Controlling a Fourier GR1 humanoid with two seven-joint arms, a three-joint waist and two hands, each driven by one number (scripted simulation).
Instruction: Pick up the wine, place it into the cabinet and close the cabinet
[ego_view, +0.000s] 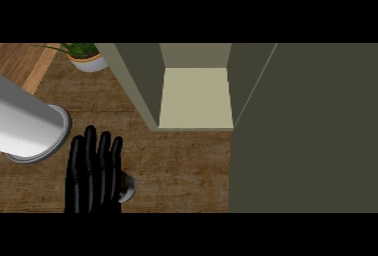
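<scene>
The cabinet (137, 75) stands open at the top middle, and its pale shelf (196, 97) is bare. Its dark olive door (310, 130) is swung out and fills the right side of the view. My left hand (92, 172) shows at the lower left, open, fingers straight and pointing up, holding nothing. A small grey round thing (128, 188) sits just right of the hand, partly hidden by it; I cannot tell what it is. No wine bottle shows plainly. My right hand is out of view.
A large grey cylinder (29, 127) slants in from the left edge above the hand. A potted plant (87, 56) stands at the top left on the wooden counter (184, 165). The open door blocks the whole right side.
</scene>
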